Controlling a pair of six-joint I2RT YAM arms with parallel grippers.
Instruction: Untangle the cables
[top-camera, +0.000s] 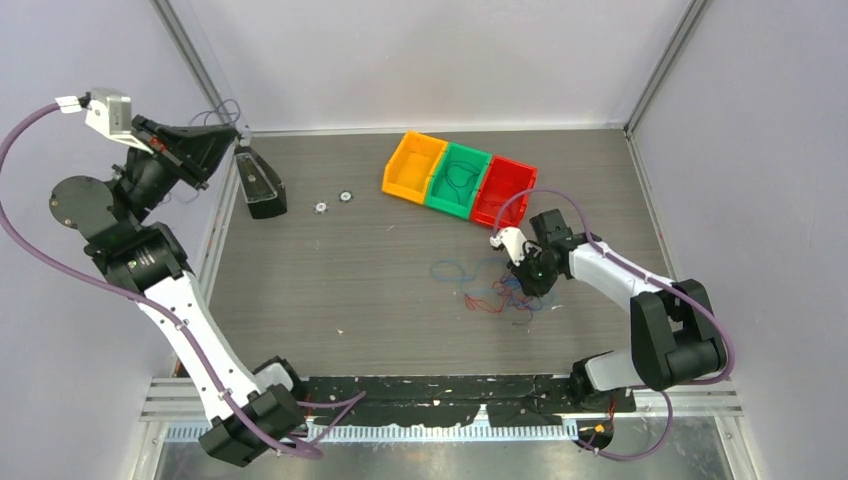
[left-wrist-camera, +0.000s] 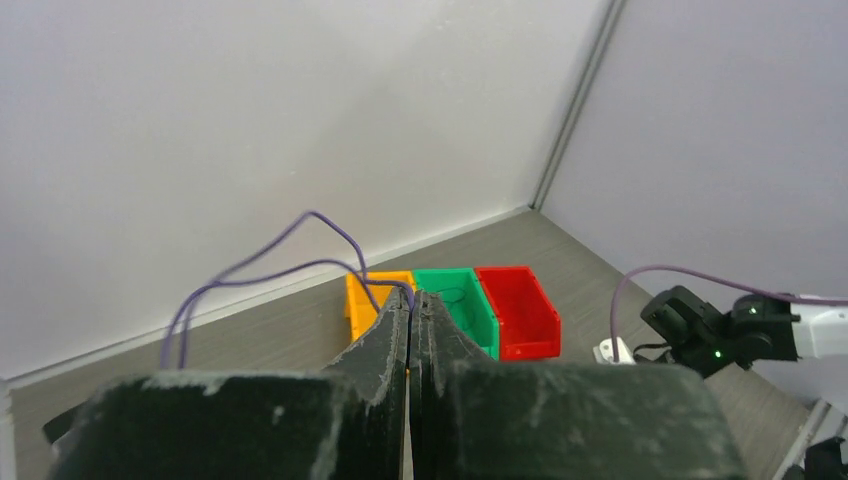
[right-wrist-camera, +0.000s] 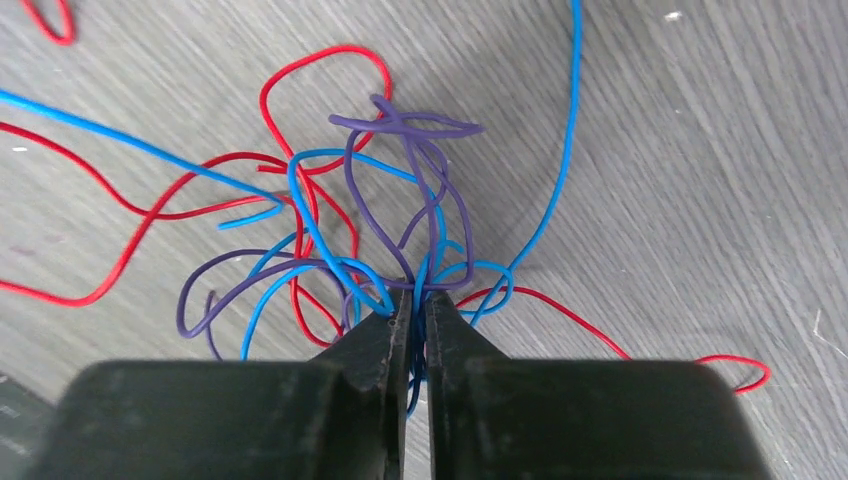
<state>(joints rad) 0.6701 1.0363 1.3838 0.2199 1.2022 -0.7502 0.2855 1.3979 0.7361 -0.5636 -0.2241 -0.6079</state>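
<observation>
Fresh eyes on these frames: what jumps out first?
The knot of red, blue and purple cables lying right of centre, with the right gripper shut on strands at its edge. Next, the left gripper, raised at far left, shut on a lone purple cable looping up from its tips. Behind the knot, a row of orange, green and red bins.

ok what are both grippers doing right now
left gripper: closed, holding a purple cable
right gripper: closed on blue and purple strands of the tangle
</observation>
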